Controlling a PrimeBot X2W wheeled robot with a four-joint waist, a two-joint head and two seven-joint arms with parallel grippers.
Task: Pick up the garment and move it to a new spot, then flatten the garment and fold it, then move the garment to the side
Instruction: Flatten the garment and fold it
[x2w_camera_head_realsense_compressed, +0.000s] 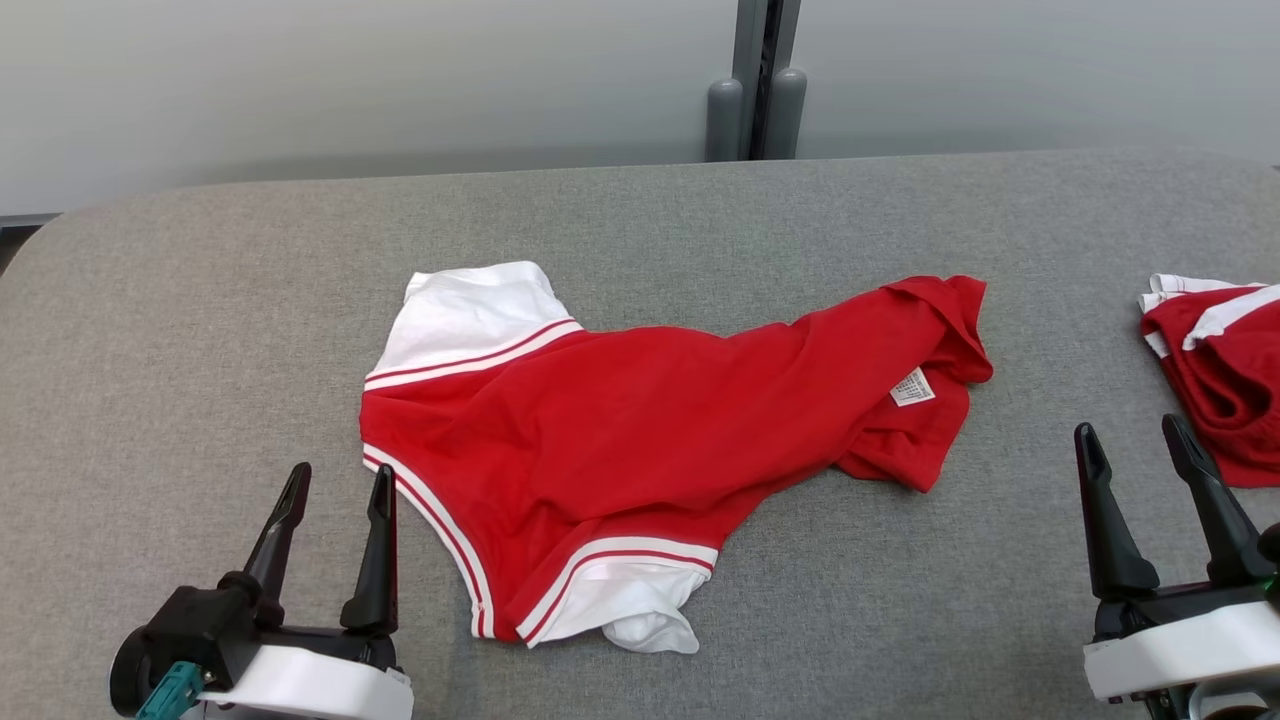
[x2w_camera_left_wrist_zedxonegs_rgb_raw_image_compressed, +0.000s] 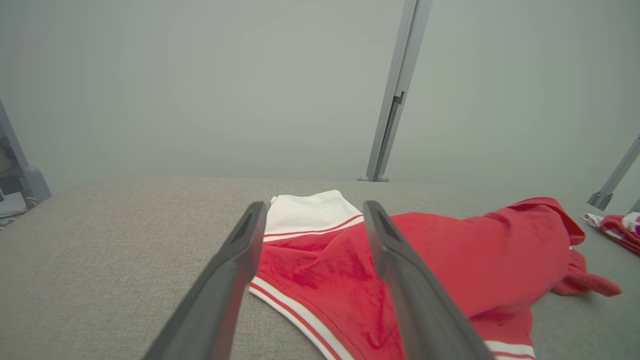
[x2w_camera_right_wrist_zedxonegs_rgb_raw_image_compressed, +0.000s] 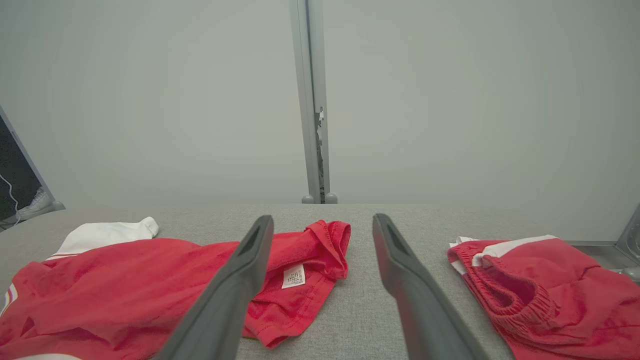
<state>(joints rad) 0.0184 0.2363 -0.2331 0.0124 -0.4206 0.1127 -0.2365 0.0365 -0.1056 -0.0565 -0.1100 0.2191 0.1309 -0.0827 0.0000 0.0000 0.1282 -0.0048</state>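
Note:
The garment (x2w_camera_head_realsense_compressed: 640, 420) is a red shirt with white sleeves and striped trim, lying rumpled across the middle of the grey padded table (x2w_camera_head_realsense_compressed: 200, 300). Its white care label (x2w_camera_head_realsense_compressed: 911, 387) faces up near the bunched right end. My left gripper (x2w_camera_head_realsense_compressed: 337, 485) stands open at the lower left, just left of the shirt's striped edge, touching nothing. In the left wrist view the garment (x2w_camera_left_wrist_zedxonegs_rgb_raw_image_compressed: 450, 260) spreads beyond the open fingers (x2w_camera_left_wrist_zedxonegs_rgb_raw_image_compressed: 235, 270). My right gripper (x2w_camera_head_realsense_compressed: 1135, 440) is open at the lower right, apart from the shirt. The right wrist view has the garment (x2w_camera_right_wrist_zedxonegs_rgb_raw_image_compressed: 125, 280) at left.
A second red and white garment (x2w_camera_head_realsense_compressed: 1220, 380) lies bunched at the table's right edge, close to my right gripper; it appears as red shorts (x2w_camera_right_wrist_zedxonegs_rgb_raw_image_compressed: 550, 290) in the right wrist view. A grey post (x2w_camera_head_realsense_compressed: 755, 80) stands behind the table against a pale wall.

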